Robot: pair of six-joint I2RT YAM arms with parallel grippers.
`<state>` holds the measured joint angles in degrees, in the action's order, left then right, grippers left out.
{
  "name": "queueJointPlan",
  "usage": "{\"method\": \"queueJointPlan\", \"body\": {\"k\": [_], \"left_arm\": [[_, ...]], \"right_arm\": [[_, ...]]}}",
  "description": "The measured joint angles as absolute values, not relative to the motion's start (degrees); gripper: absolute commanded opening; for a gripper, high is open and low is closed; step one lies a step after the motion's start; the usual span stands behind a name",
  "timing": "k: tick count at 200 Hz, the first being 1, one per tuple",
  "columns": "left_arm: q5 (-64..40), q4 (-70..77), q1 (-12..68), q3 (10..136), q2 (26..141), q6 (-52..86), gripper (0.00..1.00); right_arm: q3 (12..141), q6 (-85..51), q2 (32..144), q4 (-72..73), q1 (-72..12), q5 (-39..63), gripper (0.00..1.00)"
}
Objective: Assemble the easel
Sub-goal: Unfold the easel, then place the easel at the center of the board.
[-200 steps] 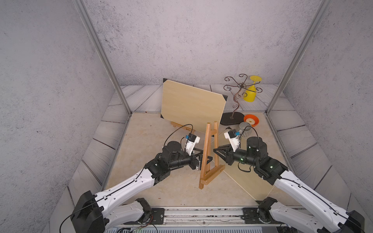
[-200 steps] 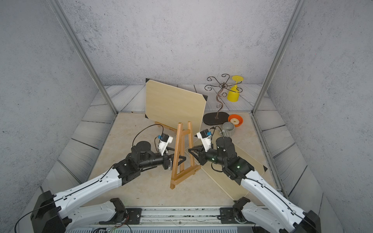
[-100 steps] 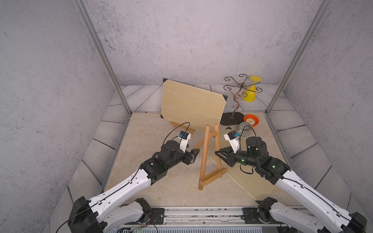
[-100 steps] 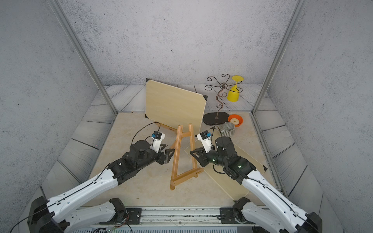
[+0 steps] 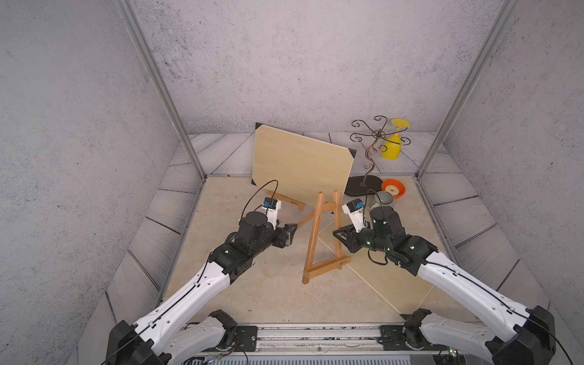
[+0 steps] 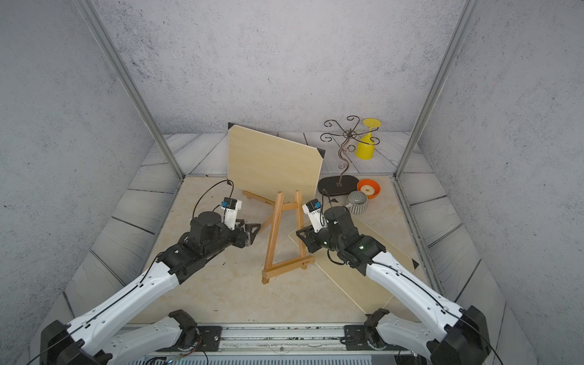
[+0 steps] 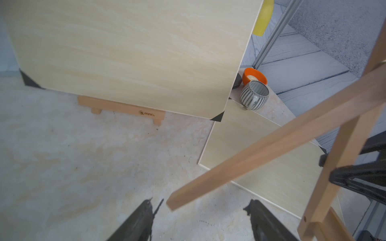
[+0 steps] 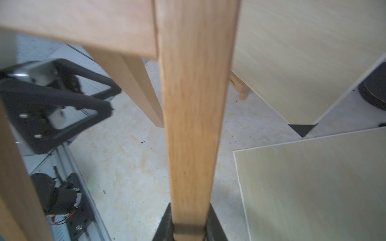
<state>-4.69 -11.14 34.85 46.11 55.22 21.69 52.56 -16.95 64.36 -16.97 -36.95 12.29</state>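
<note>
A small wooden easel (image 5: 316, 234) (image 6: 274, 234) stands upright mid-table as an A-frame. My right gripper (image 5: 336, 235) (image 6: 300, 234) (image 8: 189, 225) is shut on its right front leg (image 8: 194, 104). The rear leg (image 5: 305, 221) (image 7: 250, 150) swings out toward the left. My left gripper (image 5: 292, 234) (image 6: 254, 230) (image 7: 200, 205) is open, and the rear leg's free end lies just ahead of its fingers, untouched. A beige board with black corners (image 5: 300, 164) leans on a second easel (image 5: 286, 200) at the back.
A second beige board (image 5: 379, 278) lies flat on the table under my right arm. At the back right stand a wire stand (image 5: 373, 148), a yellow glass (image 5: 393, 147), an orange bowl (image 5: 393, 188) and a striped mug (image 5: 384, 199). Metal posts frame the cell.
My left gripper has drawn back to the left from the easel's frame and turned toward the rear leg's end. The right gripper has kept its hold on the front leg.
</note>
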Motion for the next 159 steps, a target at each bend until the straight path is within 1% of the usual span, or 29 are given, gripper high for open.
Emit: {"method": "queueJointPlan", "body": {"k": [30,56,74,95,159], "left_arm": [[-4.56,-14.31,34.50,43.07,44.66,25.23,0.83],[-1.28,-19.40,33.47,43.24,40.01,27.27,0.87],[0.93,-22.24,32.77,43.62,39.05,27.88,0.91],[3.27,-24.80,32.58,43.94,39.16,28.60,0.95],[6.57,-26.92,32.36,44.12,40.03,29.45,0.96]], "right_arm": [[54.98,-18.00,71.72,-15.64,-37.50,3.33,0.00],[58.83,-18.87,79.46,-13.98,-40.64,-4.62,0.00],[63.40,-19.05,85.69,-13.13,-44.18,-10.46,0.00],[69.10,-19.18,92.29,-12.29,-47.00,-14.81,0.00],[82.98,-19.51,108.33,-11.90,-52.10,-25.52,0.00]]}}
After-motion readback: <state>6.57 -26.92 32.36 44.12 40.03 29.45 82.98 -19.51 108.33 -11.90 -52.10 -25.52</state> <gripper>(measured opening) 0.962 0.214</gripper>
